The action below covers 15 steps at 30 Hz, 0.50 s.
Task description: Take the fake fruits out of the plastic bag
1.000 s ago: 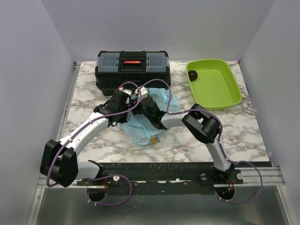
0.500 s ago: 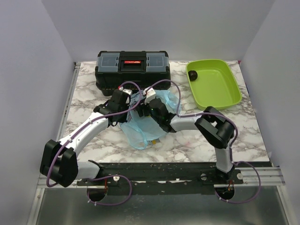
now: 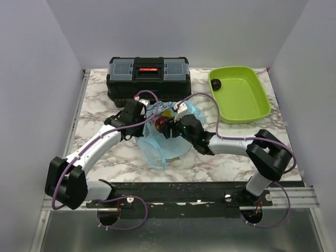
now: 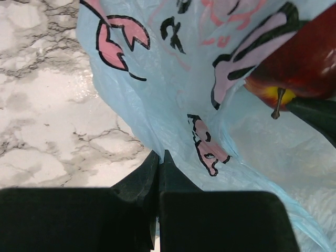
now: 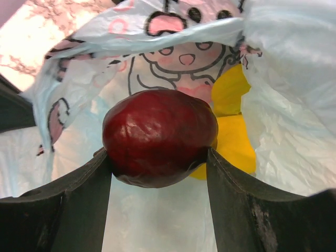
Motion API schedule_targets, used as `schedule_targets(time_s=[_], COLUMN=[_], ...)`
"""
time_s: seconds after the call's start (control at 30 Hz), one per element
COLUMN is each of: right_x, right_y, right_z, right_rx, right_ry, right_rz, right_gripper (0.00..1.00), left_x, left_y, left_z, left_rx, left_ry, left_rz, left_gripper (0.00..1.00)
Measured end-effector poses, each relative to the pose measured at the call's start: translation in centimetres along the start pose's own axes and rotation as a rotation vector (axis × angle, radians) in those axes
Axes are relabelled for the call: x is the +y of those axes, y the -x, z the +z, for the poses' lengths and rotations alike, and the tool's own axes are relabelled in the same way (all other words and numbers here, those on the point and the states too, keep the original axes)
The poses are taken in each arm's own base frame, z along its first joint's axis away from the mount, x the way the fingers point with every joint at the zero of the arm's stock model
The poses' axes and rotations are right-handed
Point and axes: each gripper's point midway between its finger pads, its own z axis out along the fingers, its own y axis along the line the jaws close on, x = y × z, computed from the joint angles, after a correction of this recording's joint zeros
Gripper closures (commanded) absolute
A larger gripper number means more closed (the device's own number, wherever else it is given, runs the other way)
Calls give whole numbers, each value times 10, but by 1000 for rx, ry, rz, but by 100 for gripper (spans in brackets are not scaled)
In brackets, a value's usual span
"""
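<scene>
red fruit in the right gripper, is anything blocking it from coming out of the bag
Nothing visible blocks it. The right gripper holds the dark red fruit at the open mouth of the plastic bag; bag film only drapes above and beside it, and a yellow fruit sits behind it. The left gripper pinches the bag's edge.

The top external camera sits high behind the near edge, looking down and forward over the whole marble table (image 3: 100,100). Both wrist cameras sit very close to the plastic bag (image 3: 157,149): the left looks along its outer skin, the right faces into its mouth. All three views share the dark red fruit (image 3: 160,122)
</scene>
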Motion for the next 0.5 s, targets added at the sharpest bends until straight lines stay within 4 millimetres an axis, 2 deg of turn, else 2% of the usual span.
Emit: schedule_targets(time_s=[0.07,0.13,0.37,0.5], right_x=[3,7,23,21], right_y=[3,14,86,116], right_z=[-8,-16,-57,-80], right_rx=[10,0,-156,-227], right_ry=[14,32,98,91], right_rz=[15,30,84,94], right_gripper=[93,93,93,94], left_x=[-4,-8,-23,-28], left_y=[-1,-1,-2,3], left_z=[0,-1,-5,-13], left_rx=[4,8,9,-17], left_ry=[-22,-52,-138,-173], left_rz=[7,14,29,33], left_gripper=[100,100,100,100])
